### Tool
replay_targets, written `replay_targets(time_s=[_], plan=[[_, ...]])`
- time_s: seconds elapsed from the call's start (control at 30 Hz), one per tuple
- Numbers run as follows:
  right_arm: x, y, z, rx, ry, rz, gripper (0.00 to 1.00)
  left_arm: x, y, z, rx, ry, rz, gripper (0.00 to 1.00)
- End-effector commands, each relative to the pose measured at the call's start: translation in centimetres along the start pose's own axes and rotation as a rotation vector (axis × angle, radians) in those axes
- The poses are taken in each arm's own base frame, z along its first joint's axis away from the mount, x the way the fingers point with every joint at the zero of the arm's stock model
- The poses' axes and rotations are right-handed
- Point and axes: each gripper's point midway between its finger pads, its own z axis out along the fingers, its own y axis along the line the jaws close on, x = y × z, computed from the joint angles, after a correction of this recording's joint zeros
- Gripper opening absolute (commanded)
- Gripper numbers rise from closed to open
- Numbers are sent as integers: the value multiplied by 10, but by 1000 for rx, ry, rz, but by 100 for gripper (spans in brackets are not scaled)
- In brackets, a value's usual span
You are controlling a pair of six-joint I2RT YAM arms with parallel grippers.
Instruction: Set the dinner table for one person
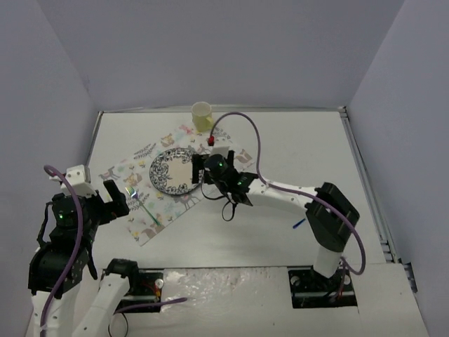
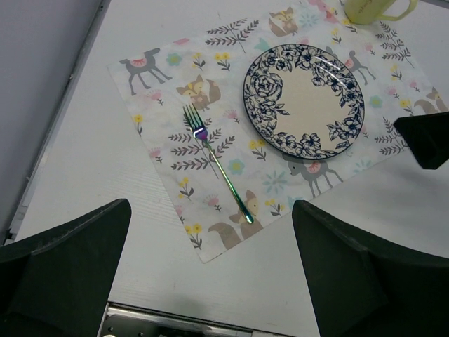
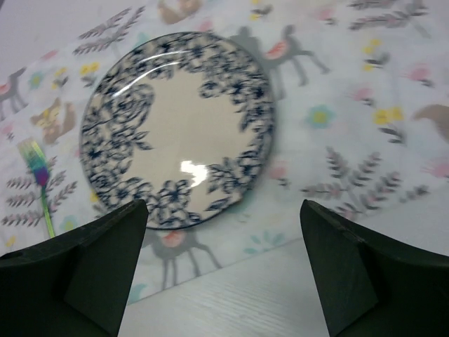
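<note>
**Item 1.** Right gripper (image 3: 223, 210): 2 dark fingers were spread wide and held nothing. It hung over the right edge of the plate. Neither finger touched the rim.

**Item 2.** Left gripper (image 2: 210, 210): jaws were equally wide and empty. It was raised above the near corner of the mat, well apart from everything on it.

**Item 3.** Large matte white rectangular dinner table (image 1: 295, 154) with a thin metal rim: it carried every item below, with the setting grouped on its left-centre part.

**Item 4.** Rectangular cloth placemat (image 2: 158, 112), printed with flowers, foxes and deer: it lay flat but turned at an angle to the table edges. It probably marked the single diner's place.

**Item 5.** Round ceramic plate (image 3: 175, 130) with a blue floral border and cream centre: it sat flat and empty on the mat, roughly at its middle, where a main dish belongs.

**Item 6.** Slim iridescent metal fork (image 2: 216, 165): it lay on the mat just beside the plate without touching it. Its tines pointed away from the arms and its handle ran toward the near corner, the usual fork side.

**Item 7.** Pale yellow cup (image 1: 202, 116): it stood upright at the mat's far edge, beyond the plate. This suited a drinking position.

**Note.** No knife or spoon showed on the mat, so the setting was judged partly done.
</note>
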Motion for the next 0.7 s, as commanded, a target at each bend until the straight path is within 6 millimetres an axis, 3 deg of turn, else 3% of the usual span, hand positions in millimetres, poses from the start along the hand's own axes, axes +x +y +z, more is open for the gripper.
replay_targets(time_s=[0.0, 0.1, 0.17, 0.23, 0.3, 0.4, 0.57, 0.67], plan=[[-12, -85, -31, 207, -43, 137, 95, -18, -25, 24, 90, -42, -26, 97], [-7, -139, -62, 301, -57, 259, 100, -14, -35, 38, 125, -35, -44, 97], [14, -187, -81, 412, -29, 297, 100, -12, -38, 45, 132, -32, -44, 97], [20, -211, -98, 465, -39, 338, 100, -14, -38, 50, 126, -34, -33, 97], [17, -251, -121, 565, -81, 413, 100, -15, -38, 57, 114, -32, -18, 97], [23, -288, -141, 648, -98, 491, 100, -14, -37, 63, 105, -31, -14, 97], [51, -343, -172, 818, -40, 578, 100, -4, -40, 75, 114, -30, -26, 97], [62, -365, -184, 886, -13, 641, 99, 1, -42, 81, 114, -20, -27, 97]])
